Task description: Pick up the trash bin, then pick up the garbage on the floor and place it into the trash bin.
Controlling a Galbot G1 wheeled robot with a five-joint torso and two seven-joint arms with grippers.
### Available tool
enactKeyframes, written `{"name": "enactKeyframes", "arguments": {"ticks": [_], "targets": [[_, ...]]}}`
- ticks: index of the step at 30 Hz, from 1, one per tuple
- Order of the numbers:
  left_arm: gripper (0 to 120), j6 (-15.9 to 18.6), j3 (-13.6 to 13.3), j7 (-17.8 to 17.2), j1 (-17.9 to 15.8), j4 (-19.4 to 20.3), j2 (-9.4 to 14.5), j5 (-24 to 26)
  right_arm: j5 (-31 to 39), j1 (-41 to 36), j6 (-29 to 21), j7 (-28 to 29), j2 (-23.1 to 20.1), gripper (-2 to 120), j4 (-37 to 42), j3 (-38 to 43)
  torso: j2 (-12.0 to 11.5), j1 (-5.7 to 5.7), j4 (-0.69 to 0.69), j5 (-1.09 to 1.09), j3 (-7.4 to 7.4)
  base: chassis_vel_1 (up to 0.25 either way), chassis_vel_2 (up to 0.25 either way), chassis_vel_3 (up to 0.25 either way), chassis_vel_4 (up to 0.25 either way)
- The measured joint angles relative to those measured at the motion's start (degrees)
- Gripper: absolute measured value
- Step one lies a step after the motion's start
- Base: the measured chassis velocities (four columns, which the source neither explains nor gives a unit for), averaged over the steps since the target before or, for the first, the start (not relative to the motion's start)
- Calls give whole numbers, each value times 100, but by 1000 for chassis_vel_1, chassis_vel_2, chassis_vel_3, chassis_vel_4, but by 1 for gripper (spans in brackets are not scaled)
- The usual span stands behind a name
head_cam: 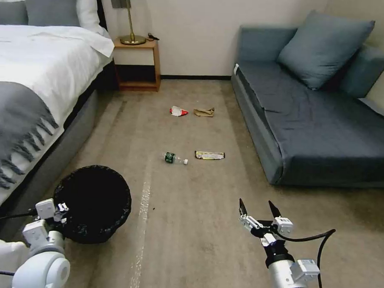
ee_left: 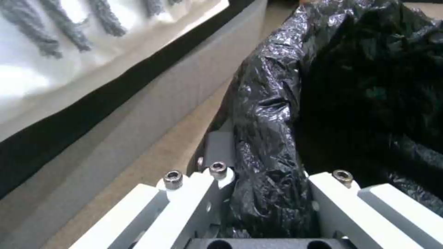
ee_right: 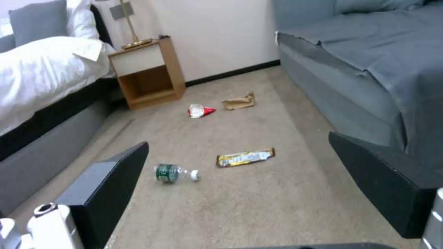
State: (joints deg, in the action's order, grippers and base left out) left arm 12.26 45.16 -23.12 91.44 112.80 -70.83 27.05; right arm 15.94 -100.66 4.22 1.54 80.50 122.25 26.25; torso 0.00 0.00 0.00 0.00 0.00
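Trash bin [head_cam: 92,203] – white body hidden by black liner; left gripper [ee_left: 265,180] clamps rim | right gripper [head_cam: 259,211] spread wide

I can't see the trash bin's [head_cam: 94,201] white body under its black liner, nor the left gripper's [ee_left: 265,193] fingertips.

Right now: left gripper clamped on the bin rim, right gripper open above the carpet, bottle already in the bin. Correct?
Not quite. The bottle lies on the carpet beside the gold wrapper, not in the trash bin; the head view shows it. The rest stands: the left gripper is clamped on the bin's bagged rim, and the right gripper is open above the carpet.
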Motion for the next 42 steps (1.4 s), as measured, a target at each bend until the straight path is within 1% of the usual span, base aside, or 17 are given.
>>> {"name": "enactKeyframes", "arguments": {"ticks": [24, 42], "targets": [[7, -66, -13, 11, -68, -130, -20, -70, -36, 75, 18, -34, -5, 100, -137, -20, 0, 0, 0, 0, 0, -66, 66, 66, -68], [7, -91, -25, 14, -136, -238, -12, -77, -90, 163, 20, -71, -2, 100, -266, -24, 1, 0, 0, 0, 0, -86, 93, 88, -92]]}}
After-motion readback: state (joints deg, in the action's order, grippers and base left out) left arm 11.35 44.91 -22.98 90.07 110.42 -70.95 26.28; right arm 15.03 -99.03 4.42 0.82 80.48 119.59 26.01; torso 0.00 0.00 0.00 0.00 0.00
